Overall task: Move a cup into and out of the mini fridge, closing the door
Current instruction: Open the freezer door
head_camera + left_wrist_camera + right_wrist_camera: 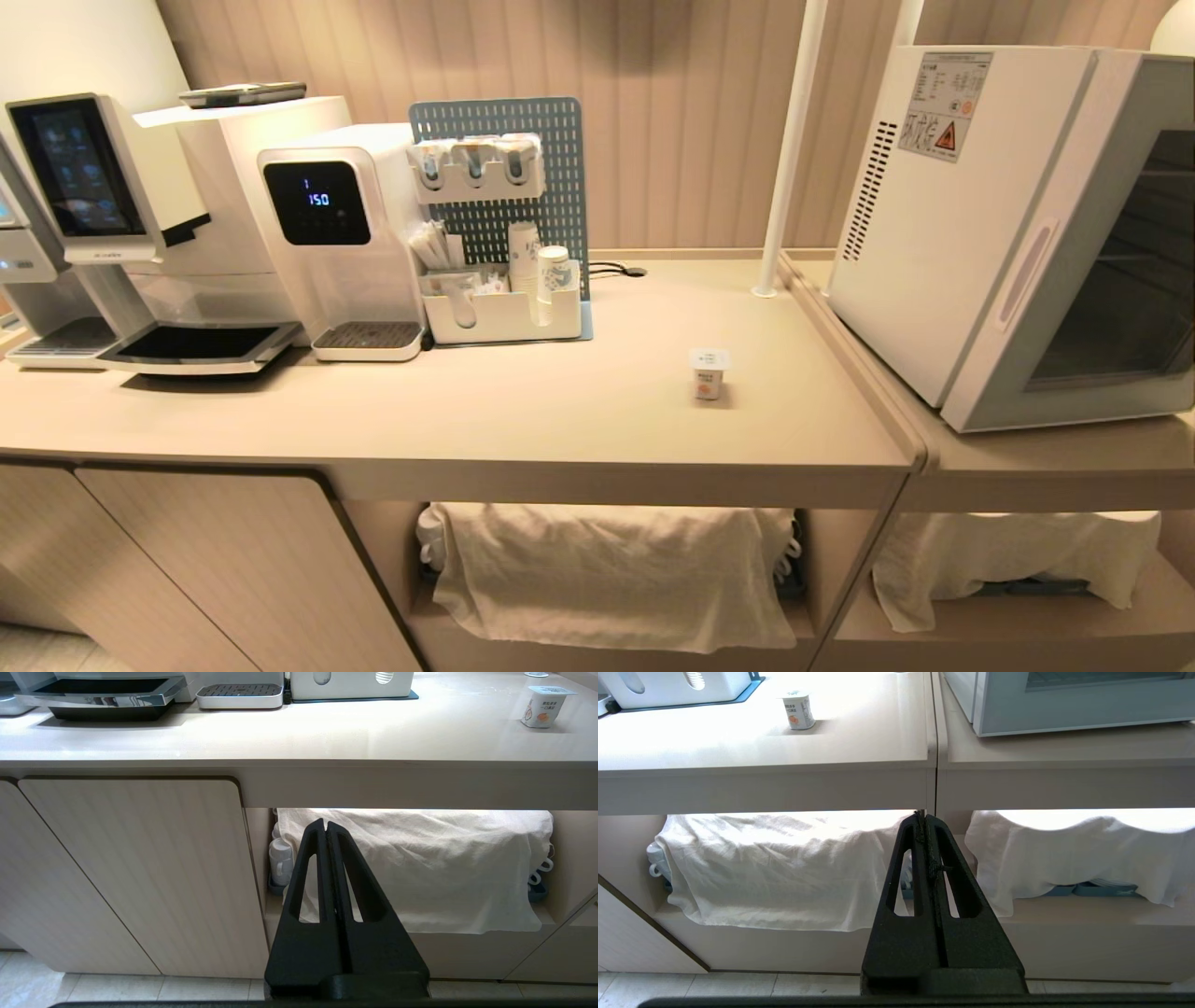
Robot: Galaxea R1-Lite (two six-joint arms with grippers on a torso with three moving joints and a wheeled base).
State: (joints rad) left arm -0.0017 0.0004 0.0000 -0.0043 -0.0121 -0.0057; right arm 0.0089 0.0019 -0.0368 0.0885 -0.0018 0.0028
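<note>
Cup [709, 374] upright on counter [523, 401], beside closed mini fridge [943, 215].

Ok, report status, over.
Both grippers shut, left gripper and right gripper low before the counter. Cup upright on countertop. Fridge door closed. Path clear.
</note>
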